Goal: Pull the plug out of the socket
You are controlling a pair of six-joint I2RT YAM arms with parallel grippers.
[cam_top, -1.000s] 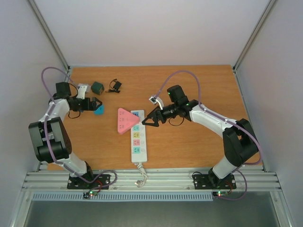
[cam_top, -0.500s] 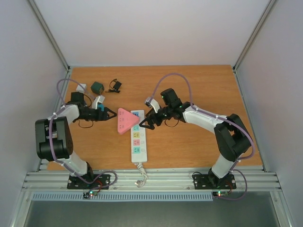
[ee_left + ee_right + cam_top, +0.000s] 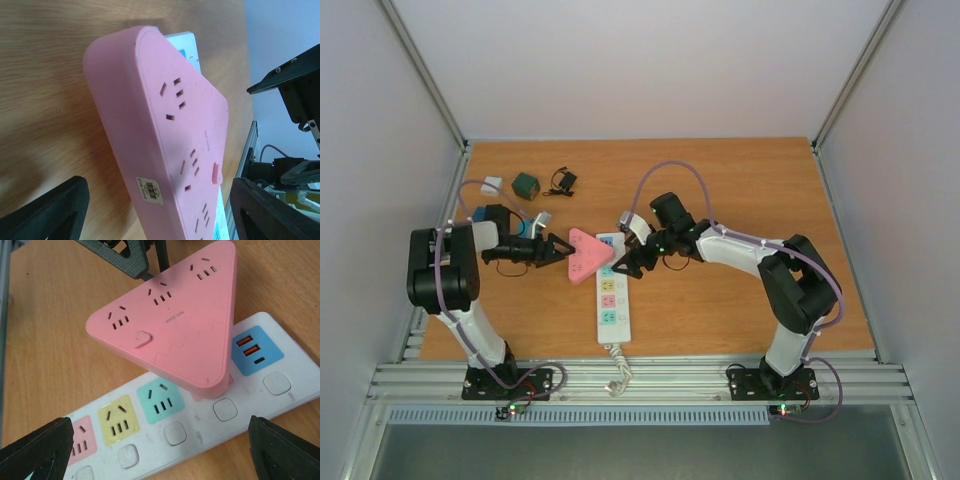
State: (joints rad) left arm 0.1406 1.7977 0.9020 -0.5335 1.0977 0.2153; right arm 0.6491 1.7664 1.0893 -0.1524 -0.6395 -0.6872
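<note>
The plug [image 3: 582, 255], a pink triangle, sits in the far end of the socket [image 3: 612, 305] at mid-table. The left gripper [image 3: 560, 250] and the right gripper [image 3: 623, 264] are both spread wide. One should pin the socket while the other lifts the plug straight up.

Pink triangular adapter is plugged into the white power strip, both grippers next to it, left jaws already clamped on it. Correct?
No: the left wrist view shows the left gripper open, jaws apart and clear of the pink triangular adapter, not clamped. The rest holds.
</note>
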